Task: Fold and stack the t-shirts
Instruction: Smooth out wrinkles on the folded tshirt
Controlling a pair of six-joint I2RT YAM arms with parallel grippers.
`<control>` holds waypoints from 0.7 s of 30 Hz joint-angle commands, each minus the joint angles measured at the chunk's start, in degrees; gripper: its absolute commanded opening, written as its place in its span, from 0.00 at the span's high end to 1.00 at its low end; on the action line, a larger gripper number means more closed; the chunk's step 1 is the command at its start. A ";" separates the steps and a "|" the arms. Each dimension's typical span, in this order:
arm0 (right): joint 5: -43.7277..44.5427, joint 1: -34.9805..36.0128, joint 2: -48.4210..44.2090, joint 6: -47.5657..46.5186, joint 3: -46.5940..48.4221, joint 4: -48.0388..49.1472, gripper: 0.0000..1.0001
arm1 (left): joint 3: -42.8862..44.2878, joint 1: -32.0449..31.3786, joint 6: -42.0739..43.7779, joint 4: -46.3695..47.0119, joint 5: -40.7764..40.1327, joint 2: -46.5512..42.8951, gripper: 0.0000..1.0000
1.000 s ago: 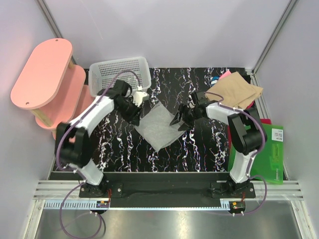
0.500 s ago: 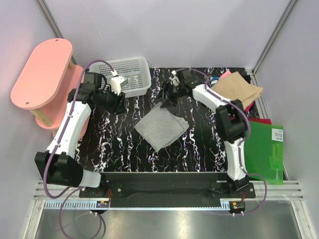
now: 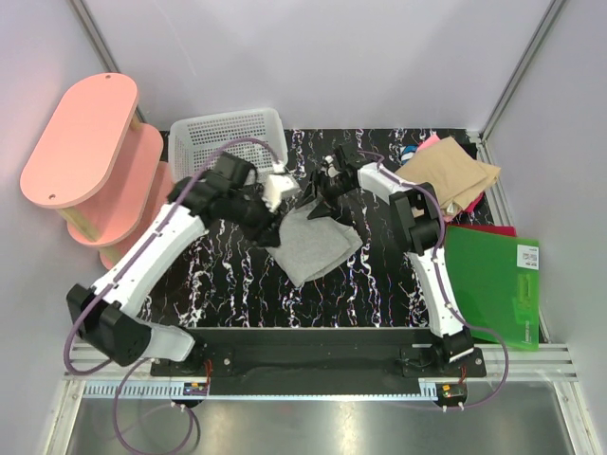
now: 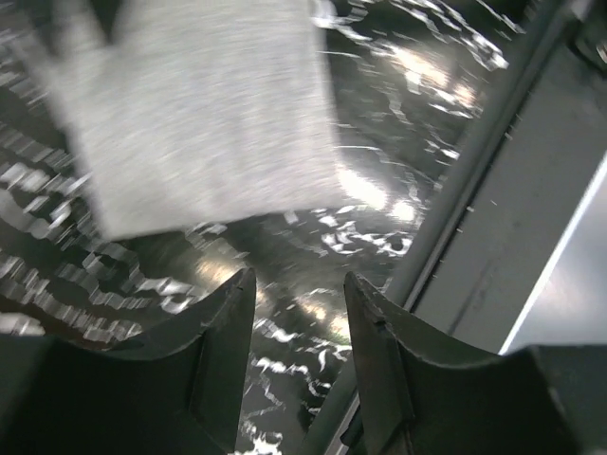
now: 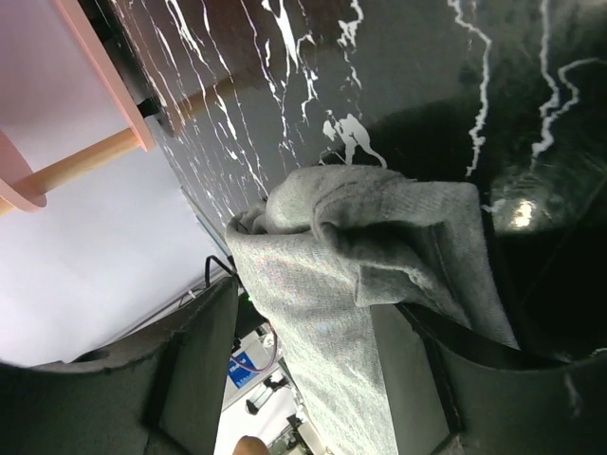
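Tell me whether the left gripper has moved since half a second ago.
Yes. The left gripper swung right, from below the white basket's front wall to past its right corner, rising well above the table.

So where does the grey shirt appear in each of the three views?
Top external: the grey shirt lies at the centre of the picture.
Left wrist: upper left, beyond the left fingers.
Right wrist: centre, bunched between the right fingers.
Shared landmark: the black marbled table under the shirt shows in all three.
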 commanded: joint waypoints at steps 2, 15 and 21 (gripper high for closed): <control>7.75 -0.55 -0.19 -1.99 -5.67 -1.80 0.34 | 3.22 -11.37 -0.94 3.63 -5.87 9.46 0.54; 9.42 -1.25 -3.97 -0.58 -13.15 1.72 0.39 | 4.19 -13.75 -2.34 7.94 -3.32 31.97 0.59; 10.82 -1.95 -4.58 -0.14 -14.03 1.89 0.42 | 1.38 -13.84 -0.24 7.24 -5.69 33.73 0.59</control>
